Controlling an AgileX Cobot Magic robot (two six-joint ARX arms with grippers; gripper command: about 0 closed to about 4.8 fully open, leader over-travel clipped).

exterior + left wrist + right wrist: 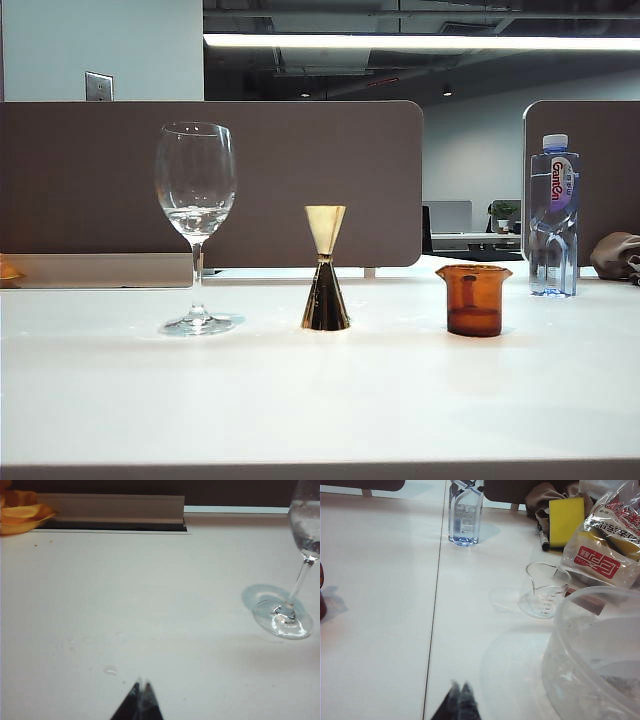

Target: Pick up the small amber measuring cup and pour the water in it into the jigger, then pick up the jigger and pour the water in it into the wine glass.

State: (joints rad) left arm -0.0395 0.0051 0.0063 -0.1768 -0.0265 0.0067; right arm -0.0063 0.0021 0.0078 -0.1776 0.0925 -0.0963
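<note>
Your left fingers [141, 686] and right fingers [459, 687] sit clenched and empty at the table's [320, 400] near edge. Farther out, amber measuring cup [474, 299] right, jigger [326, 268] centre, wine glass [196, 225] left: both pours remain.

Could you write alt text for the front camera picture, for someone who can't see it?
Three vessels stand in a row on a white table: a tall wine glass on the left, a gold jigger in the middle, a small amber measuring cup on the right. A water bottle stands behind the cup. No robot gripper shows.
</note>
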